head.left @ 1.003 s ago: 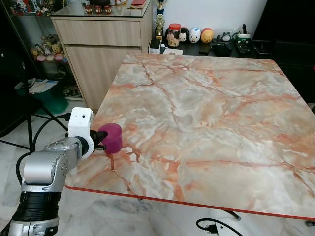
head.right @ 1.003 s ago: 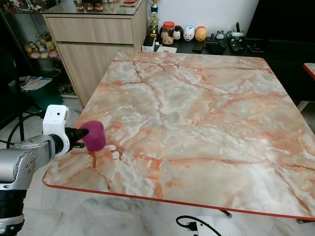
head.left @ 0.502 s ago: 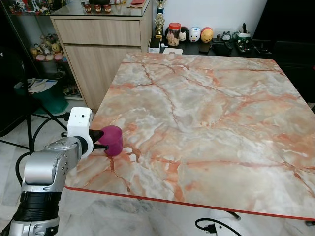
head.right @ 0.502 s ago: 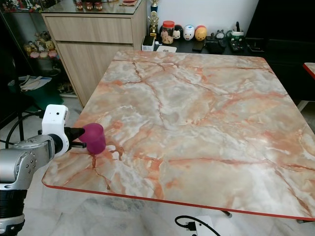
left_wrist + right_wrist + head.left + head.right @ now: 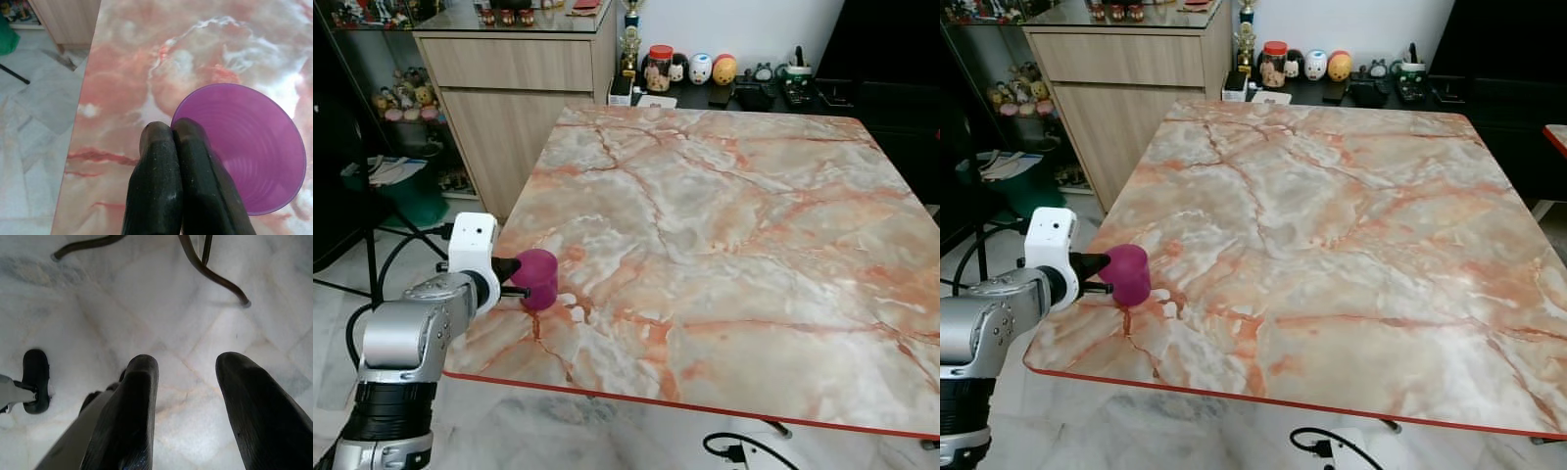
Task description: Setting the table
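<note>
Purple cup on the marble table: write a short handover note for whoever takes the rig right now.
Left gripper: shut on the rim of the purple cup, which is upright at the marble table's near left corner, close to the edge.
Right gripper: open, idle, hanging over the floor.
Done: cup gripped by the rim.
Left: whether the cup's base is fully down can't be told; keep the grip and lift. No other tableware is laid.
</note>
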Controlling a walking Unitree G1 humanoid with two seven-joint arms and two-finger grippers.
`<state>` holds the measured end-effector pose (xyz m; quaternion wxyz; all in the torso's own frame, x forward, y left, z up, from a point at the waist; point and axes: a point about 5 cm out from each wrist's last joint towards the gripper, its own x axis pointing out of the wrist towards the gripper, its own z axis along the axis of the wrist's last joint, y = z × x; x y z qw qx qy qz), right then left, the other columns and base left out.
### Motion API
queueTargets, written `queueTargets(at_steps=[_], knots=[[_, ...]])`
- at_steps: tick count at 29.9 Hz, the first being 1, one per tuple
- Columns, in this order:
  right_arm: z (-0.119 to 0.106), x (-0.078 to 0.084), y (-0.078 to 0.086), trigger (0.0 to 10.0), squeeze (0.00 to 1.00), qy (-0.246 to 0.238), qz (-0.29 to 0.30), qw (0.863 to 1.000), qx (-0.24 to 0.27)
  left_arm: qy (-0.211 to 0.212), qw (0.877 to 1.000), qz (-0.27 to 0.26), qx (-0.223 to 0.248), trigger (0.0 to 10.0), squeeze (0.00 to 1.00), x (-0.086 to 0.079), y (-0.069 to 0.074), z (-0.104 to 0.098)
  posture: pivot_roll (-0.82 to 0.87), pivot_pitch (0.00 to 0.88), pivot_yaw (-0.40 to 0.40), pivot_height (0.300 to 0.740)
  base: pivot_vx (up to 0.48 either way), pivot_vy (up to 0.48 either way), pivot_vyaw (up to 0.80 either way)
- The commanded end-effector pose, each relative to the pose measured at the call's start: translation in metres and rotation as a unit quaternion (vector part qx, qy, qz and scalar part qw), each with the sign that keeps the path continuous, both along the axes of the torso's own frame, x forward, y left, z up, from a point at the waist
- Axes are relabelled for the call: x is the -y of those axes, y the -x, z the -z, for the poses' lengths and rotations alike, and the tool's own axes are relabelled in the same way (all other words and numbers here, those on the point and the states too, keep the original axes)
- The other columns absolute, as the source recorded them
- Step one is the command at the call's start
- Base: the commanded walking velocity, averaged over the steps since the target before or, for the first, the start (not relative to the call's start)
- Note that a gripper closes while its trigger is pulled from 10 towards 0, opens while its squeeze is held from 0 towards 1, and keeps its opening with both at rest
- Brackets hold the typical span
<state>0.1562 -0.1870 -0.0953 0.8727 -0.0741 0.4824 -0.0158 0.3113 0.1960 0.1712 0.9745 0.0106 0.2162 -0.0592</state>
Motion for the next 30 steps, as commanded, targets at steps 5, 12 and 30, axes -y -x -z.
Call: queueTargets(at_steps=[5,12,30], knots=[[0.001,-0.002,0.002,10.0,0.0,0.0,-0.001,1.0,-0.006,0.007,0.999,-0.009,0.047,0.0,0.0,0.0,-0.003,-0.014,0.06,0.0,0.002,0.74,0.0,0.0,0.0],[0.001,-0.003,0.001,10.0,0.0,0.0,-0.002,1.0,-0.003,0.05,0.984,-0.015,0.17,10.0,0.0,0.007,-0.009,-0.043,0.06,0.0,-0.002,0.74,0.0,0.0,0.0],[-0.001,0.007,0.0,10.0,0.0,-0.005,0.052,0.998,0.018,0.124,0.94,-0.025,0.318,10.0,0.0,0.042,-0.009,-0.049,0.04,0.0,-0.009,0.74,0.0,0.0,0.0]])
